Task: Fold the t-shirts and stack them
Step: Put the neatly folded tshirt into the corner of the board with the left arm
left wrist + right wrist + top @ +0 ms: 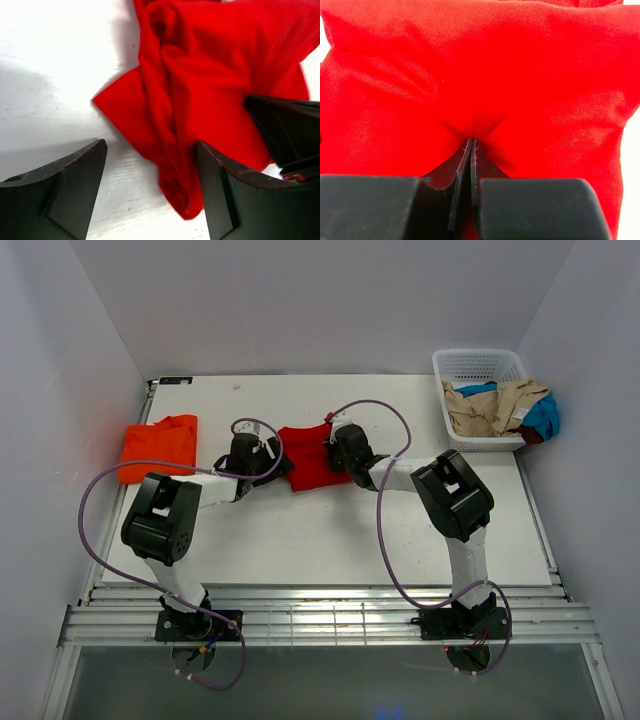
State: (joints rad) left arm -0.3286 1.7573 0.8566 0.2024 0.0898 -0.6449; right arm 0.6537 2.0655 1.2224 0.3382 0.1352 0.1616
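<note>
Pinching a puckered fold of the red t-shirt [480, 75], the right gripper [471, 150] has its jaws pressed together on the cloth, and creases fan out from the tips. The left gripper [150, 150] stands spread wide at the shirt's opposite edge. In the left wrist view a thick ridge of cloth runs from the top of the frame down between the jaws. It lies against the right-hand finger [220, 200], with bare table [50, 75] toward the other one. The shirt's free lobe thus sits inside the left jaws but off centre, so closing there would probably catch it.

In the top view the shirt sits bunched at the centre of the frame, between the two grippers and about equally near each. The orange t-shirt [160, 447] lies well apart at the left. A white basket [475, 362] of other clothes stands at the upper right. Sleeves, collar and hem cannot be told apart in the crumple, and both grippers cover its side edges.
</note>
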